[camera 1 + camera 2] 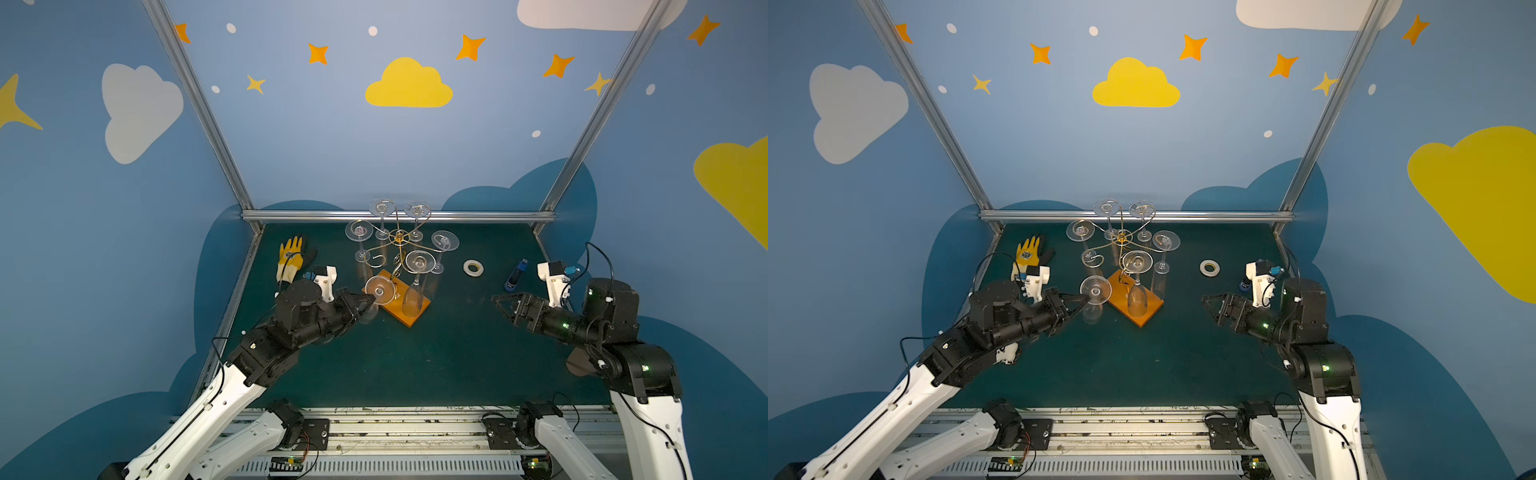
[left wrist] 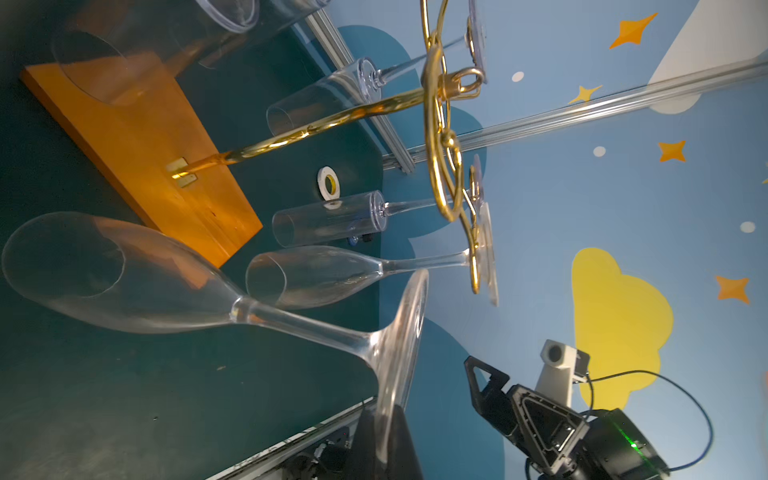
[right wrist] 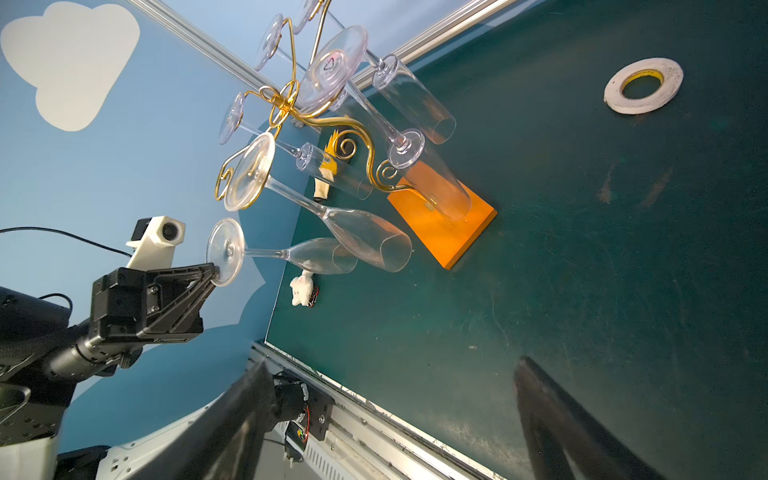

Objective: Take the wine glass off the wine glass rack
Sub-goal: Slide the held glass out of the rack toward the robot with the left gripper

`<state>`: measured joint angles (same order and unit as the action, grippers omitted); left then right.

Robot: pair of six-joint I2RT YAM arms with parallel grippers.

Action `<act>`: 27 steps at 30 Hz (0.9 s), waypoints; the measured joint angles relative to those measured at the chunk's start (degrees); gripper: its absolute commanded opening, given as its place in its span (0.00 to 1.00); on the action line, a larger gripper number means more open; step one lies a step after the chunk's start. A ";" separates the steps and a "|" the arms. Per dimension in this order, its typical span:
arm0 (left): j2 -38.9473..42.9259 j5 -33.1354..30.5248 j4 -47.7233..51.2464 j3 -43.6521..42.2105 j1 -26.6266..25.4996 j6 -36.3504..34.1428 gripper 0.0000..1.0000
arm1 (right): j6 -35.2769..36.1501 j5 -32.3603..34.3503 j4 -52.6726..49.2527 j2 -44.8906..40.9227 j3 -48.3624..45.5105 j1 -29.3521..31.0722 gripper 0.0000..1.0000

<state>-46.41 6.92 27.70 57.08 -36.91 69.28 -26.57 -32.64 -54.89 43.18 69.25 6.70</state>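
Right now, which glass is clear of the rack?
The glass pinched by its foot in the left gripper, bowl down, front-left of the rack. Its foot is free of the wire arms; the other five hang from them.

Even bright light, faint shadows; top views bowed at edges; right claw (image 3: 395, 363) blurred.

No legible text; faint triangular mark, perhaps recycling sign, on hanging glass foot (image 3: 331, 67).

A yellow-and-black work glove (image 1: 289, 258), a white tape roll (image 1: 473, 267) and a small blue plastic object (image 1: 516, 275) lie well apart on the dark green tabletop (image 1: 415, 365).
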 measured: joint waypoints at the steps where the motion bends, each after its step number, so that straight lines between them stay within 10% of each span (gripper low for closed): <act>1: 0.37 -0.50 1.75 0.55 0.00 -1.25 0.03 | 0.02 -0.13 -0.07 -0.02 0.00 0.00 0.89; 27: -4.07 -22.32 36.65 29.73 -0.28 -42.93 0.03 | 0.85 -10.12 0.35 0.79 5.86 0.66 0.88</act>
<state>-50.48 -15.40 64.36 86.80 -37.19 26.35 -25.71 -42.76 -54.54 43.97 75.11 7.35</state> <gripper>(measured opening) 0.050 0.880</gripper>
